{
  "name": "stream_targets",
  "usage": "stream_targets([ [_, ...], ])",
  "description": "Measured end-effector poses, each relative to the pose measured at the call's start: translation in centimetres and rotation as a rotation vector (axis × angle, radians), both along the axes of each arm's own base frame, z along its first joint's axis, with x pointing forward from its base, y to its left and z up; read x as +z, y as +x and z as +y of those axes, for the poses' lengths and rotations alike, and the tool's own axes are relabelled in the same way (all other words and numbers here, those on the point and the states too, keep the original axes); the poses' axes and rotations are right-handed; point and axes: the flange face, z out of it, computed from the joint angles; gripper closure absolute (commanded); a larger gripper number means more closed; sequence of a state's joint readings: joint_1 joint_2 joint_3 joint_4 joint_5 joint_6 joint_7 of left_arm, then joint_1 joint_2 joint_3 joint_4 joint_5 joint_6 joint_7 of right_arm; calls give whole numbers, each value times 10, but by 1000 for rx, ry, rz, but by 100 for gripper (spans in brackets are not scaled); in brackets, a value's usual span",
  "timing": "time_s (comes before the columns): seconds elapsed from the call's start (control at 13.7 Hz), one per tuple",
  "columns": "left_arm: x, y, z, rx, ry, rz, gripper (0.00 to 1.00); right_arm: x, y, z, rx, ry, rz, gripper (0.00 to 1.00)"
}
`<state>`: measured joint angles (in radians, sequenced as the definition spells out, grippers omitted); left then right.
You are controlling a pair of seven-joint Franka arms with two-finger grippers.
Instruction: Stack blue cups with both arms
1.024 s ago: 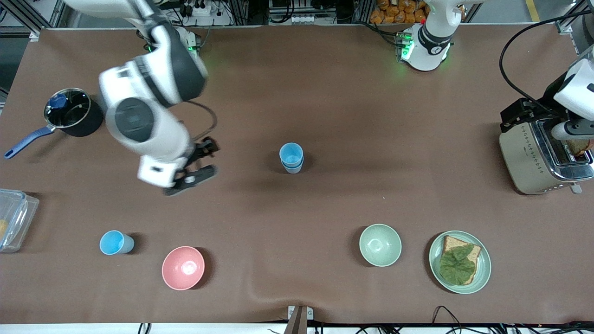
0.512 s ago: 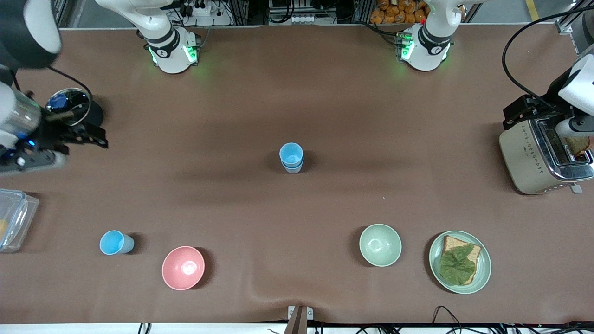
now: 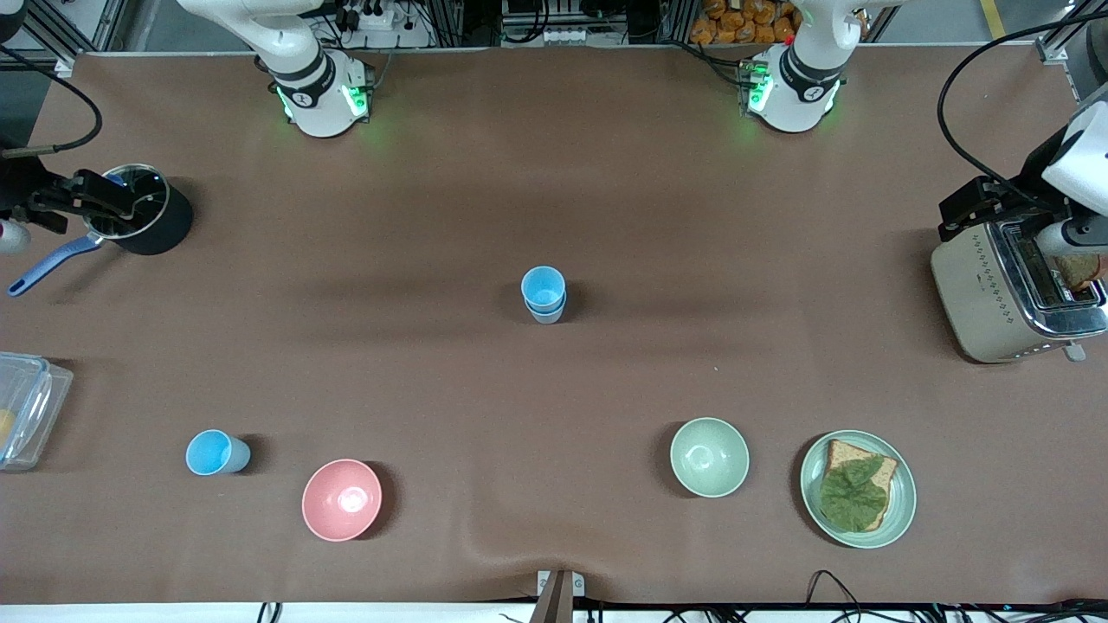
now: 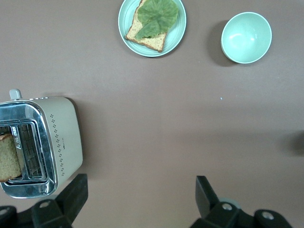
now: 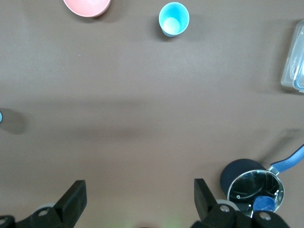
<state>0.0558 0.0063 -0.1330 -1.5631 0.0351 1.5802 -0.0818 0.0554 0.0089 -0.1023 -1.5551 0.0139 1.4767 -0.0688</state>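
Note:
Two blue cups (image 3: pixel 544 294) stand nested mid-table, a bright blue one inside a paler grey-blue one. A single blue cup (image 3: pixel 212 452) stands upright nearer the front camera, toward the right arm's end; it also shows in the right wrist view (image 5: pixel 174 19). My right gripper (image 3: pixel 82 203) is open and empty, up over the dark pot (image 3: pixel 138 210); its wrist view shows it (image 5: pixel 137 199) above bare cloth. My left gripper (image 3: pixel 982 208) is open and empty, up over the toaster (image 3: pixel 1008 290); its wrist view shows it (image 4: pixel 141 199) above bare cloth.
A pink bowl (image 3: pixel 341 499) sits beside the single cup. A pale green bowl (image 3: pixel 709 456) and a plate with bread and a leaf (image 3: pixel 857 489) sit toward the left arm's end. A clear container (image 3: pixel 22 407) lies at the right arm's end.
My right arm has swung from over the table near the stacked cups out to the right arm's end, and now hangs over the pot. The left arm and the cups have not moved.

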Motion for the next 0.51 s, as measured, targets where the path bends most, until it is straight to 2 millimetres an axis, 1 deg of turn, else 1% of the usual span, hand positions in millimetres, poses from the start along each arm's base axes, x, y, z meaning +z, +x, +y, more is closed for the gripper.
stream_targets([
  [0.22, 2, 0, 1, 2, 0, -5, 0, 0, -1, -1, -5, 0, 4, 0],
  [0.51, 11, -1, 4, 7, -1, -10, 0, 0, -1, -1, -5, 0, 4, 0],
])
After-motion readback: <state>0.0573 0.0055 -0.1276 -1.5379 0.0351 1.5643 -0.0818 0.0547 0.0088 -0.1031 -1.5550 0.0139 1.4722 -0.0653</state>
